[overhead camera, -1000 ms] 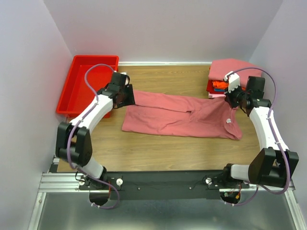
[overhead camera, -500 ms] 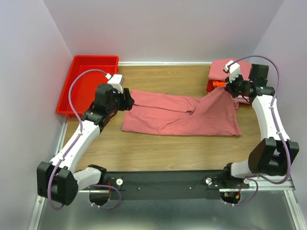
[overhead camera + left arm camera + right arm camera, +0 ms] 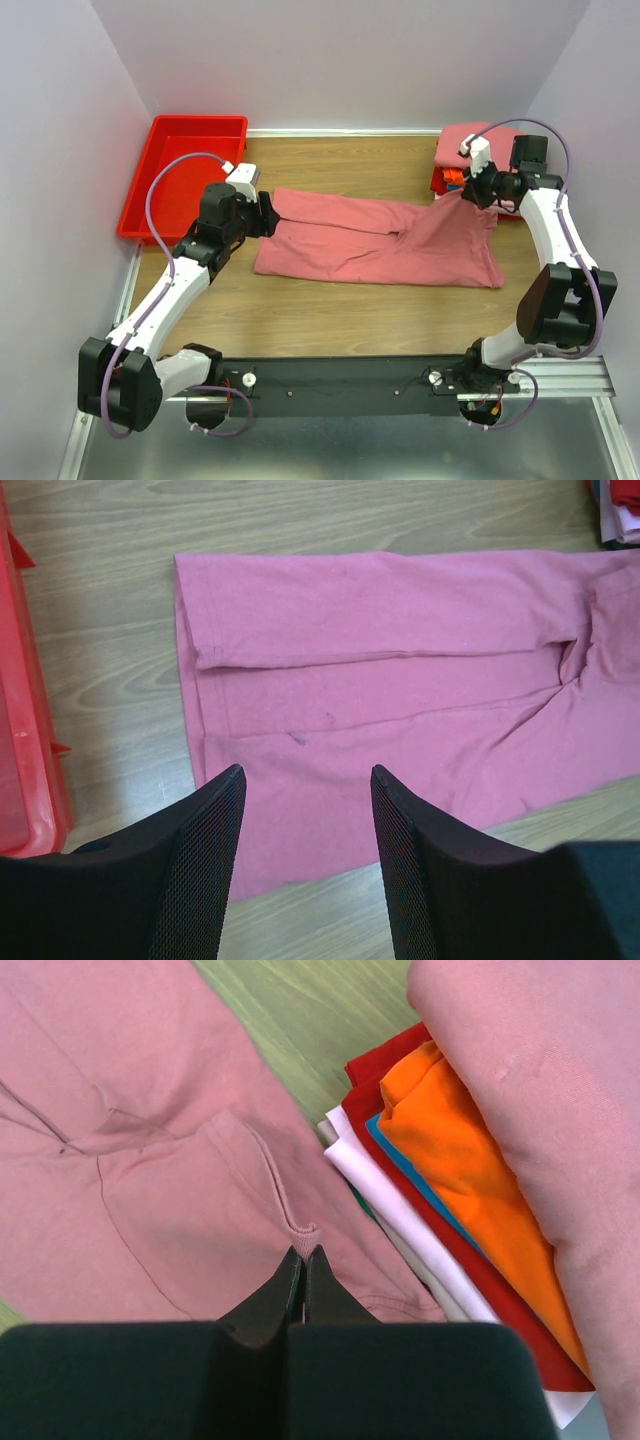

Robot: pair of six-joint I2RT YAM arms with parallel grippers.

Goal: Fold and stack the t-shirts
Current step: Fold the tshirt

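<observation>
A large salmon-pink t-shirt (image 3: 350, 240) lies spread lengthwise across the wooden table, partly folded along its length. My left gripper (image 3: 270, 213) hovers over the shirt's left end, open, with nothing between its fingers (image 3: 215, 860); cloth and bare wood show in the gap (image 3: 305, 772). My right gripper (image 3: 303, 1252) is shut on a ribbed edge of the salmon-pink t-shirt (image 3: 150, 1180), holding the right end raised beside the stack. A stack of folded t-shirts (image 3: 465, 148) sits at the back right: orange (image 3: 460, 1150), red and white layers under a pink top one (image 3: 540, 1060).
A red plastic bin (image 3: 170, 180) stands at the back left, its wall close to my left gripper (image 3: 20, 730). Lilac walls close in the table on three sides. Bare wood runs along the front of the shirt.
My right gripper has moved back toward the stack, pulling the shirt's right end with it. My left arm has swung its elbow outward, and its gripper has risen over the shirt's left edge.
</observation>
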